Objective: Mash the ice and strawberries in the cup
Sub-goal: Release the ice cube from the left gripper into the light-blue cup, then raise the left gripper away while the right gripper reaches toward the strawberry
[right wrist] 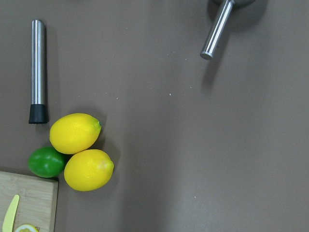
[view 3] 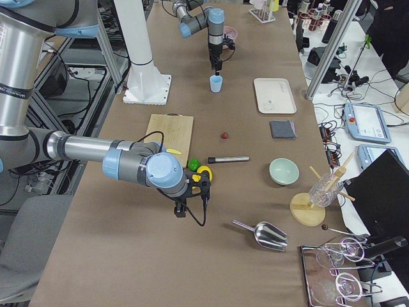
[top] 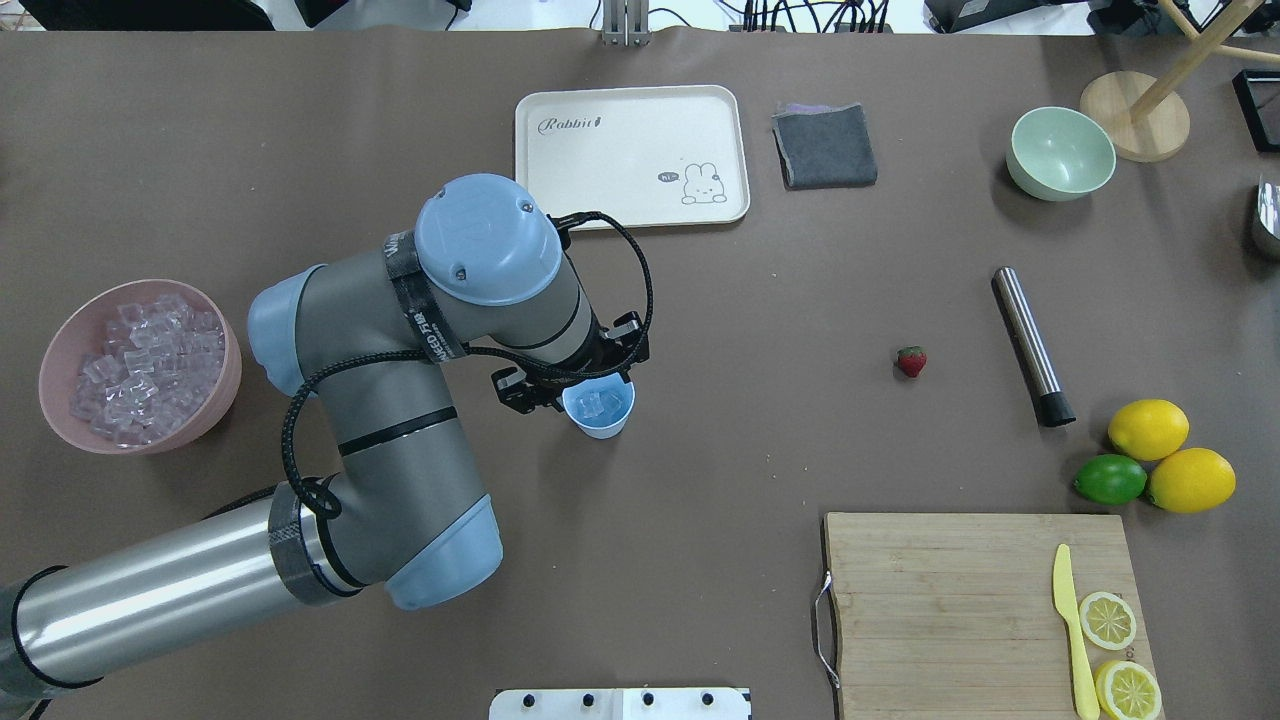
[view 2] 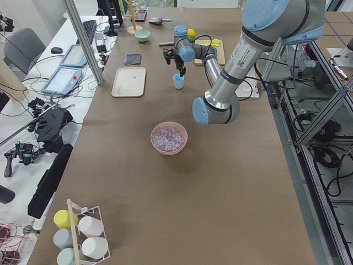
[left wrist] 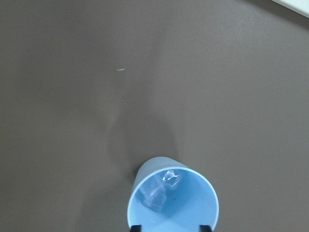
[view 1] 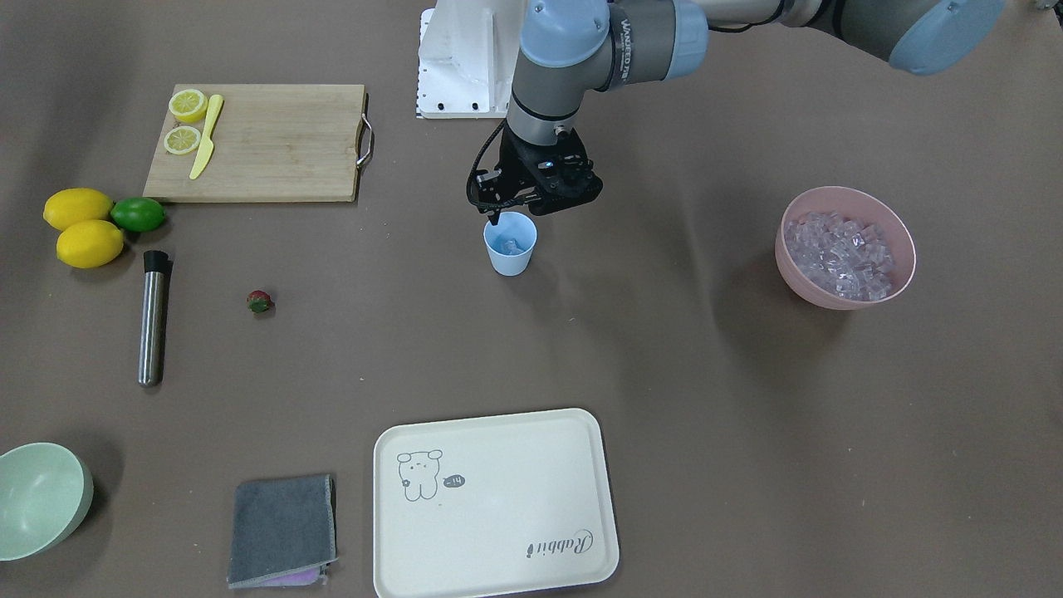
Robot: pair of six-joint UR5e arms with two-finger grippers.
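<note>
The light blue cup (view 1: 508,262) stands mid-table with a few clear ice cubes (view 1: 511,247) in it; it also shows in the overhead view (top: 598,426). My left gripper (view 1: 507,218) hangs just above the cup's rim, open and empty; in the left wrist view both fingertips (left wrist: 136,226) straddle the cup (left wrist: 205,198) and its ice (left wrist: 157,195). The ice heap (view 1: 839,253) fills a pink bowl (view 1: 801,286). The strawberry (view 1: 259,301) lies alone on the table, far from both grippers. My right gripper (view 3: 181,213) hovers near the lemons; it is open.
A steel muddler (view 1: 153,320) lies near two lemons (view 1: 83,228) and a lime (view 1: 138,214). A cutting board (view 1: 274,141) holds lemon slices and a yellow knife. A cream tray (view 1: 498,498), grey cloth (view 1: 282,527), green bowl (view 1: 37,498) and metal scoop (view 3: 265,233) lie farther off.
</note>
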